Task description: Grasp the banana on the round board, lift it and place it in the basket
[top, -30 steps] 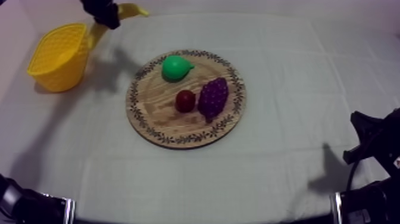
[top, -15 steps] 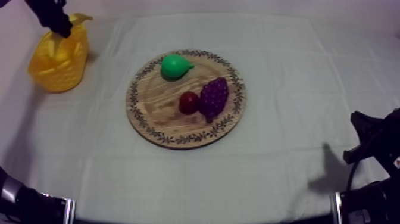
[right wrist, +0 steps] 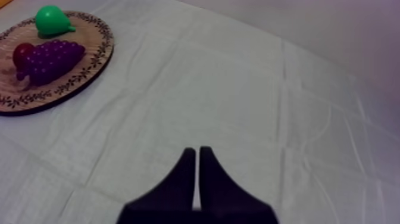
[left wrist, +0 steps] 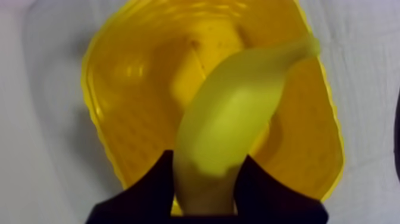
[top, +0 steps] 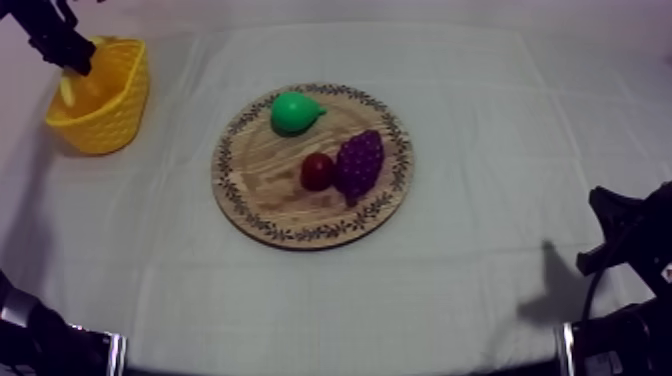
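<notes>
The yellow banana (left wrist: pixel 238 113) hangs over the open yellow basket (left wrist: pixel 119 89), its stem end pointing away from my left gripper (left wrist: pixel 208 184), which is opening around its near end. From above, that gripper (top: pixel 62 45) sits over the basket (top: pixel 105 110) at the far left, with a bit of banana (top: pixel 68 90) showing inside the rim. My right gripper (right wrist: pixel 197 173) is shut on nothing, its fingers lying together above bare cloth. It rests low at the table's right side (top: pixel 605 235).
The round wooden board (top: pixel 270 205) lies mid-table with a green pear (top: pixel 295 112), a small red fruit (top: pixel 318 172) and purple grapes (top: pixel 360 163) on it. The right wrist view has the board (right wrist: pixel 89 65), pear (right wrist: pixel 50 19) and grapes (right wrist: pixel 53 59) far off.
My left arm has carried the banana leftward from the basket's far right rim to over its opening, and the banana now hangs lower, inside the rim. The right arm has not moved.
</notes>
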Controlling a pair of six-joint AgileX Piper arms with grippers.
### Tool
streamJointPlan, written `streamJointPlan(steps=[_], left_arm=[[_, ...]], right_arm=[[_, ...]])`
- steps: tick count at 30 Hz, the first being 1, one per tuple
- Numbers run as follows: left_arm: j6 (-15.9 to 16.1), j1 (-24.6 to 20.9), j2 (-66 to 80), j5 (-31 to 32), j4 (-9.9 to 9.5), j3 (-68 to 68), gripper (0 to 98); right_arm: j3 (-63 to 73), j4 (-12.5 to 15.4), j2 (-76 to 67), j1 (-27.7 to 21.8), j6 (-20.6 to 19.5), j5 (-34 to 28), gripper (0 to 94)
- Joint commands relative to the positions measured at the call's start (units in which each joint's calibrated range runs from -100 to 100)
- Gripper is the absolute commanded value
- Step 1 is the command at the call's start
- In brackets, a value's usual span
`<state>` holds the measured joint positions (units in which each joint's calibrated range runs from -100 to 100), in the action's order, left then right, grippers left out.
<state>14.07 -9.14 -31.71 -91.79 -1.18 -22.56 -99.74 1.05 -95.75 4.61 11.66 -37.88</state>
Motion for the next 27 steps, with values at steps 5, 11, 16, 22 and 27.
streamJointPlan(steps=[5, 11, 16, 22, 27], left_arm=[[-2.0, -0.1, 1.0, 1.8, 0.41, 3.8, 62.1], [-3.0, -0.1, 5.0, 5.9, 0.86, 9.0, 61.8], [-4.7, 0.3, 12.1, 13.0, 1.24, 15.8, 39.1], [-7.0, 0.3, 22.1, 20.9, 2.01, 27.1, 17.4], [-8.3, 0.6, 32.1, 28.5, 2.2, 39.3, 7.9]], right_arm=[[0.0, 0.0, 0.0, 0.0, 0.0, 0.0, 0.4], [0.0, 0.0, 0.0, 0.0, 0.0, 0.0, 0.4], [0.0, 0.0, 0.0, 0.0, 0.0, 0.0, 0.4], [0.0, 0.0, 0.0, 0.0, 0.0, 0.0, 0.4], [0.0, 0.0, 0.0, 0.0, 0.0, 0.0, 0.4]])
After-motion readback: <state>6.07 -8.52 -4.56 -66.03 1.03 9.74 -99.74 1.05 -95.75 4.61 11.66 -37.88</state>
